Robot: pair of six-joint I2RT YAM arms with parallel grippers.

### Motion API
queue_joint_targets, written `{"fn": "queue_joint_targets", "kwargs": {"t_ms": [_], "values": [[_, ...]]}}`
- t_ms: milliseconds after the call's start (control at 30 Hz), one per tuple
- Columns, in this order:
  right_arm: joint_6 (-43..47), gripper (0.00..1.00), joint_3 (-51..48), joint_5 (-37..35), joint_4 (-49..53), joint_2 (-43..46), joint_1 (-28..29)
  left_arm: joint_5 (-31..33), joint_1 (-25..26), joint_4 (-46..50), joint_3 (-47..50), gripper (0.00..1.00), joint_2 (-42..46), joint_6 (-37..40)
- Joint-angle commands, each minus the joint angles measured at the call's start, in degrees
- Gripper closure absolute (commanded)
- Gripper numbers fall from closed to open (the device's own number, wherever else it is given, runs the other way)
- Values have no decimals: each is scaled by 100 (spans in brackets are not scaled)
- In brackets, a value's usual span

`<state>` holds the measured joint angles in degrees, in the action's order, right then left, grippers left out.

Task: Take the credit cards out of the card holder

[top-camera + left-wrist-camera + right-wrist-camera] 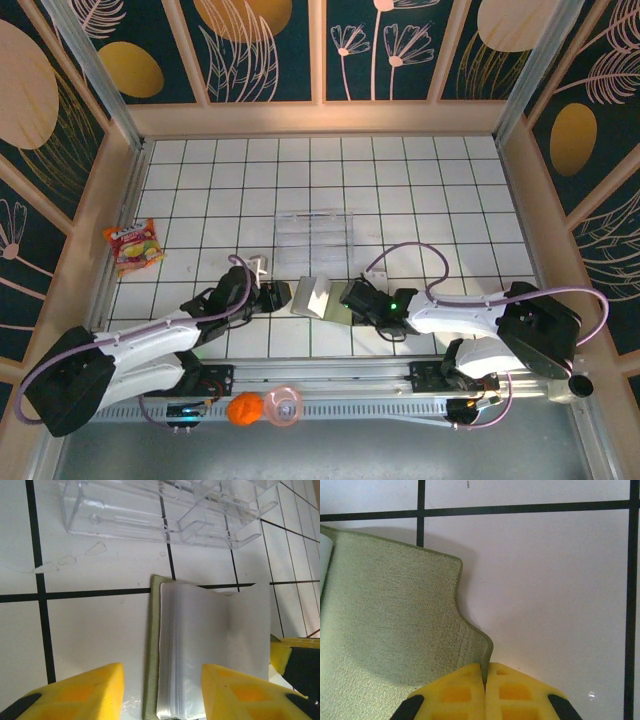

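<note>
The holder lies open on the tiles just on the near side of the tray, apart from it, between the two grippers.

The right gripper is clenched on a curled corner of the olive cover. The left gripper is released. One of its fingers sits over bare tile outside the olive edge, and the other is over the pale stack inside the holder. I cannot tell single cards from pockets in that stack.

The step in hand looks like the first pull, with the right gripper pinning the cover and the left taking a card. To do it well:

- The left jaws should shift toward the stack's middle, because as they stand they would close on the olive edge too.
- They should pinch only a thin pale edge that stands proud of its pocket, not the whole ridged bundle.
- The pull should be low and straight, away from the right gripper's hold, so the holder stays flat and does not slide toward the tray.
- If the holder drags along, the right grip needs more cover in it, since it has only a corner.

Spread open, the holder's long axis runs side to side, parallel with the tray's long side. Its fold seems to point toward the tray, with the pale inside facing up.
</note>
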<state>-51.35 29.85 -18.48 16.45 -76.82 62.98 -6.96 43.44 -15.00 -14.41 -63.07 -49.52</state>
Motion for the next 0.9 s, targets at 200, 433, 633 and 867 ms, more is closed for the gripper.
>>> {"fn": "queue_joint_targets", "kwargs": {"t_ms": [200,433,633,867], "values": [[634,100,-154,-38,-951,-394,-308,-233,133,-604,-384,61,-818,213],[952,97,-134,99,-1053,-323,-515,-471,318,-1005,-685,65,-1505,259],[959,67,-119,-2,-753,243,-515,-529,544,-943,-901,73,-1858,259],[1028,51,-89,-80,-251,1612,-508,-587,689,-836,-957,72,-1744,180]]}}
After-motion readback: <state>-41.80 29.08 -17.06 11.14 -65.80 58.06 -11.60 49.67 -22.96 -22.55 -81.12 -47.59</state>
